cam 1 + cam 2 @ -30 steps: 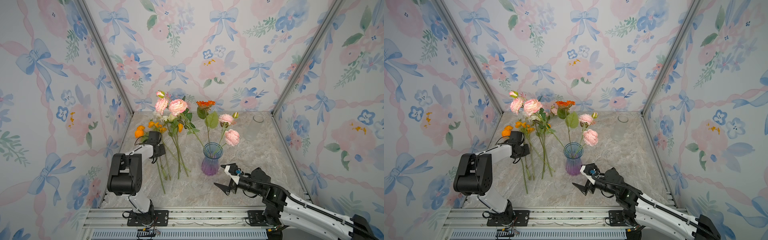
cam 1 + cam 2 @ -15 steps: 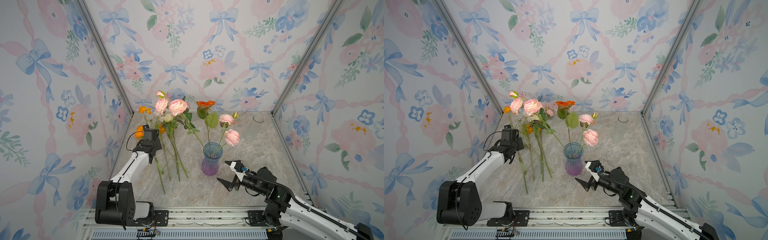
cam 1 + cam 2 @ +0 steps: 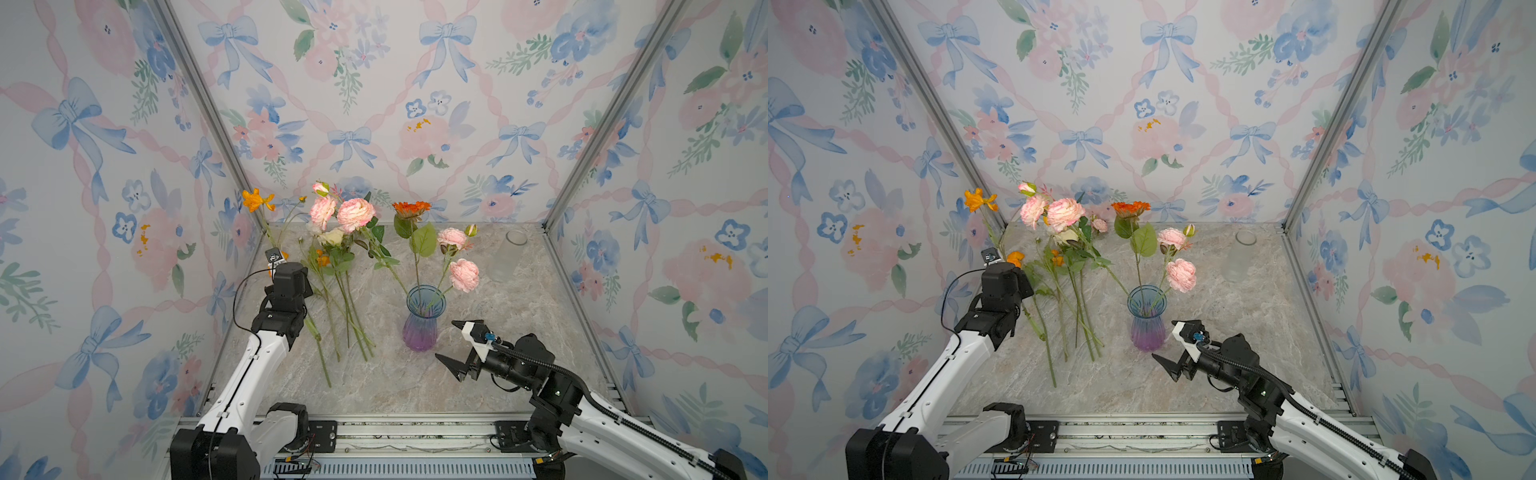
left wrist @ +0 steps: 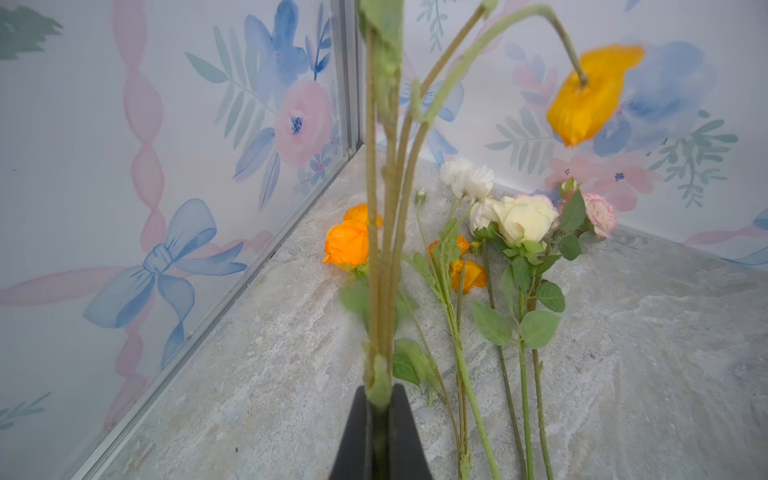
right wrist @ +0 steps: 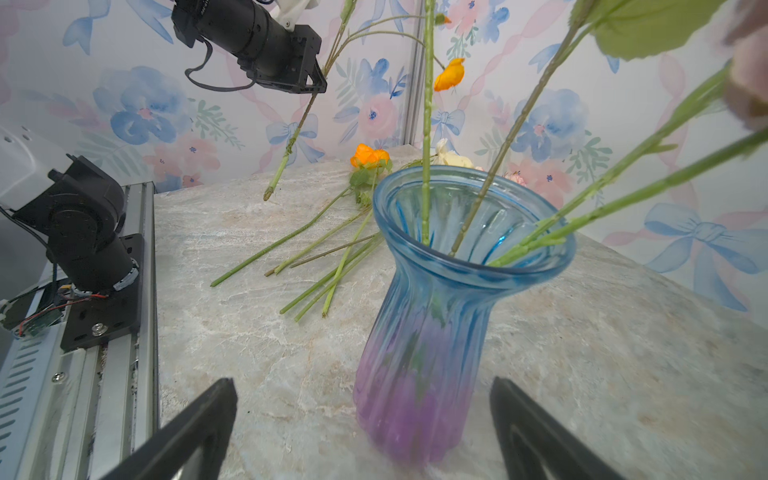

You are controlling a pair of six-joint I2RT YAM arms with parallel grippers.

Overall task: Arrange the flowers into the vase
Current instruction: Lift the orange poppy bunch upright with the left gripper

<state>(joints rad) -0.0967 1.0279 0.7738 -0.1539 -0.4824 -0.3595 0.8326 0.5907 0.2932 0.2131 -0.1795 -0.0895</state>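
The left hand (image 4: pixel 379 401) is clamped shut low on the thin stem of an orange-bloomed sprig (image 3: pixel 257 200), holding it upright above the bench (image 3: pixel 395 382) near the back-left corner; the right hand (image 3: pixel 448 339) gapes wide and empty just beside the vase (image 3: pixel 420 324). Four or so stems already stand in the vase, while the loose flowers (image 3: pixel 340 258) lie side by side on the bench to its left. They look light and springy, with wiry branching stems likely to sway and droop, so a firm pinch on the bare lower stem, clear of leaves and petals, suits them best. The glass vase looks smooth and tippable, worth steadying at its narrow waist.
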